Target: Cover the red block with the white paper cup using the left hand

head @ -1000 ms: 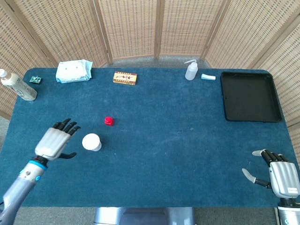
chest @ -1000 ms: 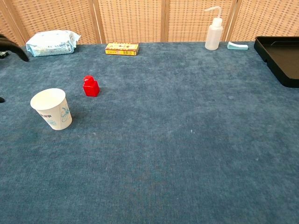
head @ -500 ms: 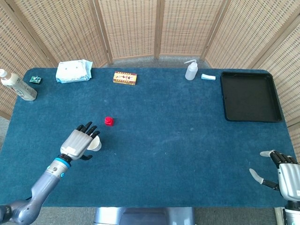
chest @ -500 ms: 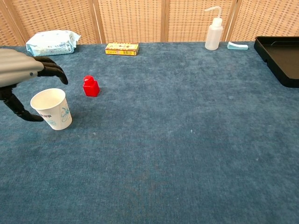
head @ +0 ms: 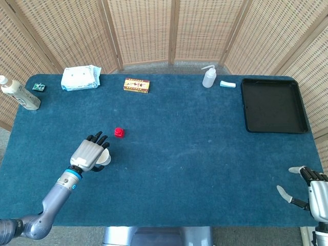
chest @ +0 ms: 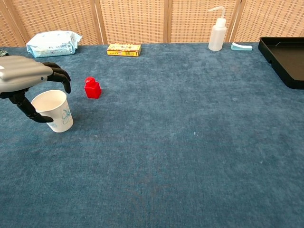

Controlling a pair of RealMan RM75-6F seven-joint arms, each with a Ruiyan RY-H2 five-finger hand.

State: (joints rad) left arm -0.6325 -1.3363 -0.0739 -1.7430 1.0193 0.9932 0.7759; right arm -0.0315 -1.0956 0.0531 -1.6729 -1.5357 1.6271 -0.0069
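Observation:
The white paper cup [chest: 53, 110] stands upright, mouth up, on the blue table; the head view shows only part of the cup [head: 105, 159] past my hand. The small red block [head: 119, 132] [chest: 92, 88] sits a little beyond and to the right of it. My left hand [head: 88, 154] [chest: 26, 78] is low at the cup's left side, fingers spread by its far wall and thumb by its near wall, holding nothing. My right hand [head: 311, 189] hovers open at the table's near right corner, out of the chest view.
A tissue pack [head: 80, 77], a yellow box [head: 136, 84], a squeeze bottle [head: 208, 76] and a small white item [head: 228, 84] line the far edge. A black tray [head: 273, 105] lies at the right, a lotion bottle [head: 18, 94] at the far left.
My left hand moved right from beside the cup and down until its fingers and thumb are either side of the cup. My right hand moved slightly right. Cup and block stayed put.

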